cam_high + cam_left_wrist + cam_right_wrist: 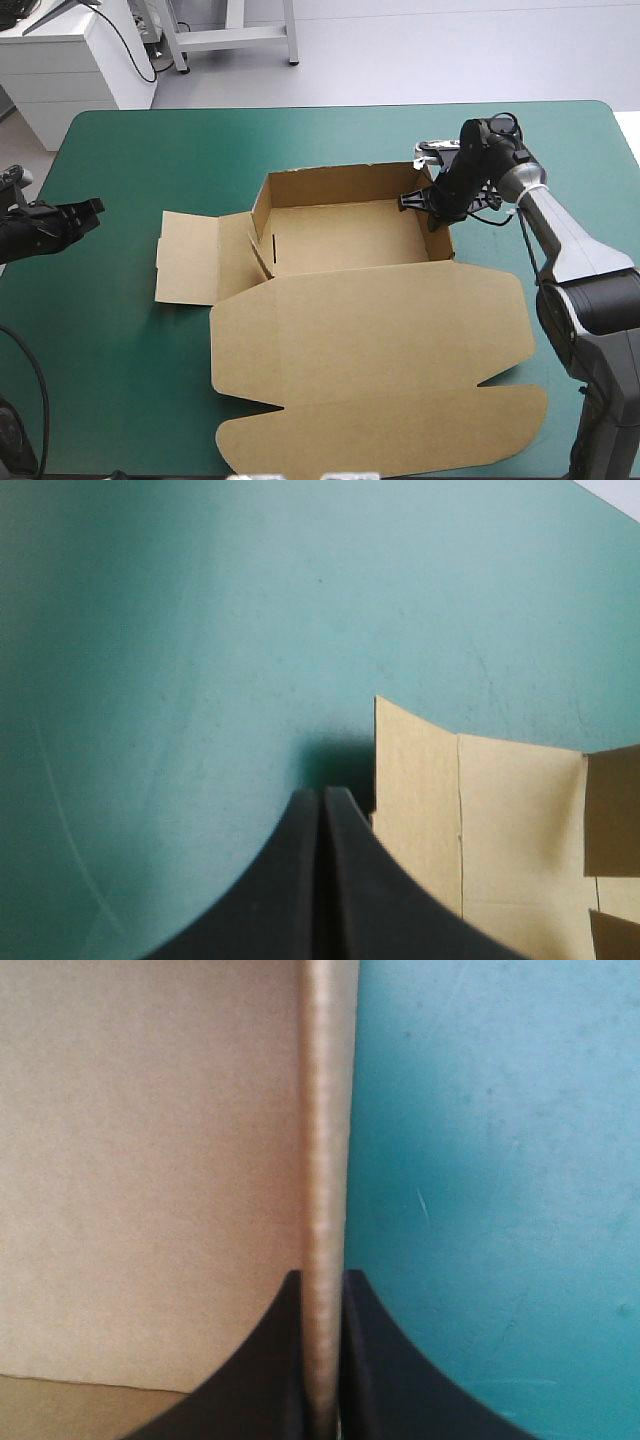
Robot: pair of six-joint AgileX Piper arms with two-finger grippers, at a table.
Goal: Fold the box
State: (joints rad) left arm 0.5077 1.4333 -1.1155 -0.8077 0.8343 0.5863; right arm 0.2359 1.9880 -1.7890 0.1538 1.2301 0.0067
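The brown box (350,235) stands mid-table as an open tray with its back and side walls raised. Its big lid (370,345) lies flat toward the near edge, and a side flap (188,257) lies flat to the left. My right gripper (437,212) is at the tray's right wall, shut on the box; the wall's top edge (325,1160) runs up between the two black fingers (372,1360). My left gripper (90,212) hovers left of the flat flap, shut and empty; its fingers (322,880) meet in one arch, with the flap's corner (420,780) just ahead and beside them.
Bare teal-green cover (150,150) surrounds the box at the back and the left. The flat lid reaches almost to the table's near edge. White cabinets (70,60) stand beyond the far left corner.
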